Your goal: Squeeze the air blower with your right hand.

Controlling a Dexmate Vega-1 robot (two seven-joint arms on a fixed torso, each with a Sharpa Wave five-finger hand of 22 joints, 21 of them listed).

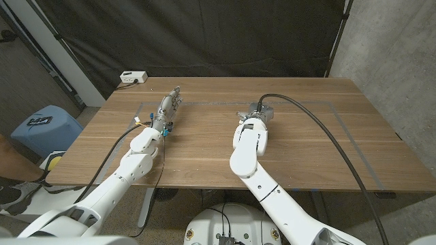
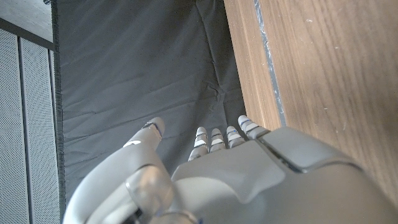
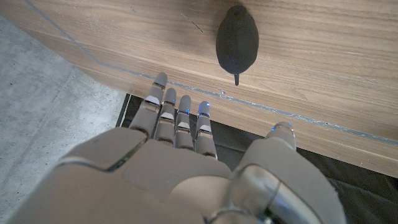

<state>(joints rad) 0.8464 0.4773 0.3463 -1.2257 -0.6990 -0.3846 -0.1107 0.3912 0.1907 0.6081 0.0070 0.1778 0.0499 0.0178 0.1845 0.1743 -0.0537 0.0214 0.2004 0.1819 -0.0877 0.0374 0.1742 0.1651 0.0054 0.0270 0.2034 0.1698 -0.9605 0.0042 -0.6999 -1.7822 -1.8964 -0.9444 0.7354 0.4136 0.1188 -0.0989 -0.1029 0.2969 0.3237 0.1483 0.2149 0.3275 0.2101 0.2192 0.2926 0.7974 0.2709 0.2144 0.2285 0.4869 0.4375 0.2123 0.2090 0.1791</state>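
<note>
1. Noted right arm's thick black cable [image 1: 327, 129] looping wide over the worktop [image 1: 306, 156], probably slack left for reach.
2. Logged right hand [image 3: 180, 155] released: fingers [image 3: 166, 102] straight and a little apart, thumb out to one side, grasping nothing. Read as a pre-grasp spread, wide enough to take a round bulb. In the head view [image 1: 256, 116], mostly hidden behind its own forearm near mid-worktop.
3. Found air blower [image 3: 237, 41] lying on its side on the bare wood, close to the right hand but apart from the fingers, no contact. Dark egg-shaped bulb, thin nozzle end on the side nearer the fingertips. Cannot make it out in the head view.
4. Judged squeeze not yet begun: needs the hand brought round the fat part of the bulb, thumb opposite fingers, then a close. Risk of the bulb rolling if nudged off-centre.
5. Logged left hand [image 1: 167, 107] also released, fingers stretched out toward the far edge, nothing in it; same in its wrist view [image 2: 249, 180]. Well apart from the right hand, seemingly parked out of the way, no part in the task.
6. Spotted pale tape line [image 1: 204, 103] running across the wood beyond both hands, likely marking a work area.
7. Noted white power strip [image 1: 133, 77] at the far left corner, black curtain [image 1: 204, 34] behind.
</note>
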